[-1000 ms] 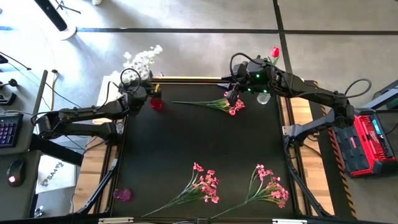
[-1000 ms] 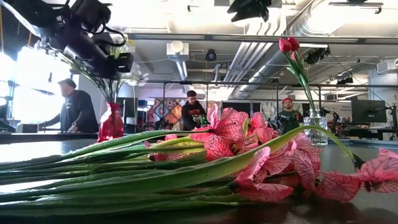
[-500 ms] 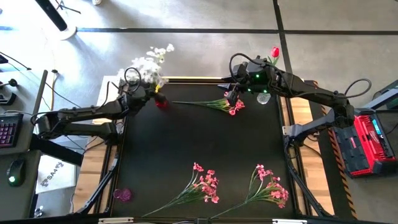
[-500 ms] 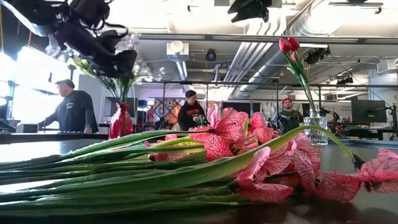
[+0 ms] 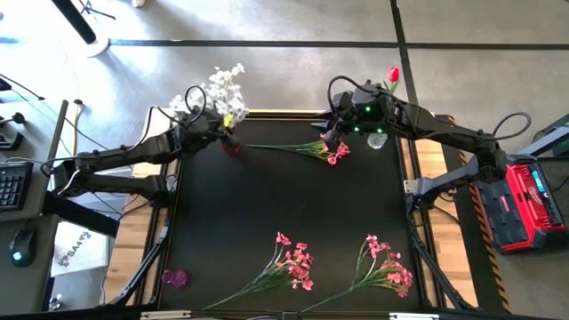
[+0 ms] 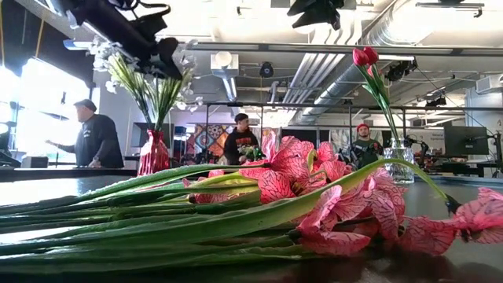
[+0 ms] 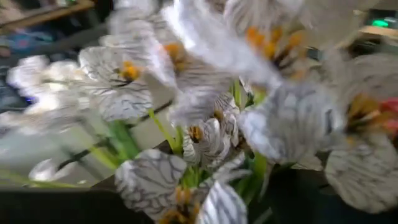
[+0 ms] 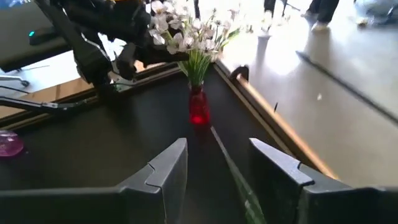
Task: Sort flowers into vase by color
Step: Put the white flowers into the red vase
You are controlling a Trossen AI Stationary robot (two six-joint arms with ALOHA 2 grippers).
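Note:
White flowers (image 5: 220, 89) stand with their stems in a small red vase (image 5: 231, 148) at the table's far left and fan out above it (image 6: 149, 79). My left gripper (image 5: 209, 132) hangs just above and beside them (image 6: 161, 59). Seen from the right wrist view, its fingers (image 8: 115, 65) are open and hold nothing. My right gripper (image 5: 327, 140) is open at the far middle, one finger on each side of the thin green stem (image 8: 233, 180) of a pink spray (image 5: 324, 149) lying on the table. A red tulip (image 5: 393, 75) stands in a clear vase (image 5: 377, 139) at the far right.
Two more pink sprays (image 5: 293, 265) (image 5: 384, 267) lie near the table's front edge, and one of them fills the low view (image 6: 299, 189). A small purple vase (image 5: 175, 277) sits at the front left corner. People stand in the room beyond the table.
My left gripper has risen and drawn slightly toward the far edge. The red vase has shifted a little toward the table's right. The white flowers were bunched under the gripper; now they stand upright in the vase and spread out. My right arm has kept still.

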